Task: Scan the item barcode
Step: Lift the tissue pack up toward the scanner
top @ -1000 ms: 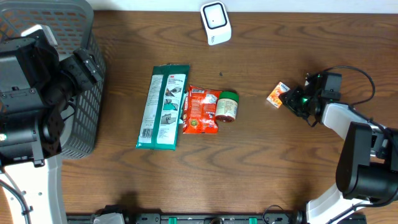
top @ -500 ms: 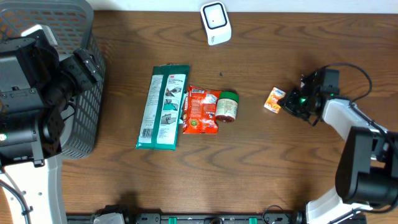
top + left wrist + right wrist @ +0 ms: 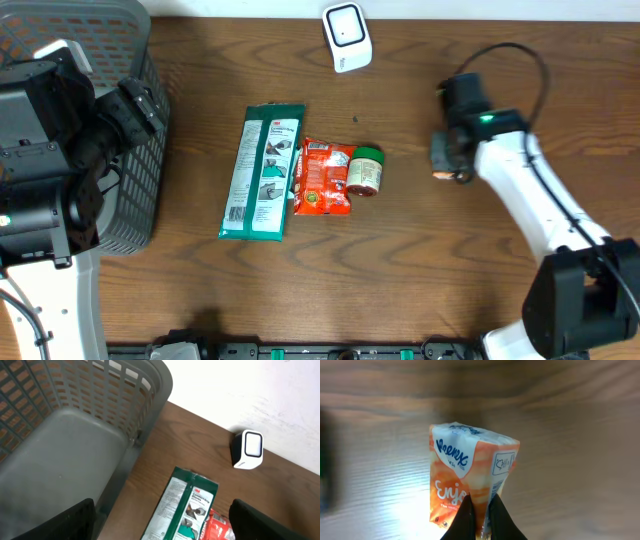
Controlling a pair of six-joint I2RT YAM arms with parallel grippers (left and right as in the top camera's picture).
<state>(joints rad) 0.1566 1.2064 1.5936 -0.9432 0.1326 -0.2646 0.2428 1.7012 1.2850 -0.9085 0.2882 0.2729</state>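
The item is a small orange Kleenex tissue pack [image 3: 470,470], pinched at its lower edge by my right gripper [image 3: 481,505], which is shut on it. A barcode shows on the pack's right side. From overhead, the right gripper [image 3: 445,155] hangs right of the table's centre, and only an orange corner of the pack [image 3: 441,174] peeks out below it. The white scanner [image 3: 347,38] stands at the back edge, also in the left wrist view [image 3: 248,450]. My left gripper [image 3: 164,505] is open and holds nothing, beside the basket.
A grey mesh basket [image 3: 60,25] fills the far left. A green glove pack [image 3: 263,170], a red packet [image 3: 323,177] and a green-lidded jar [image 3: 365,170] lie in a row at mid-table. Bare wood lies between the scanner and the right arm.
The right gripper closed tighter on the tissue pack, and the arm lifted it off the table, mostly straight up. The left arm stayed still.
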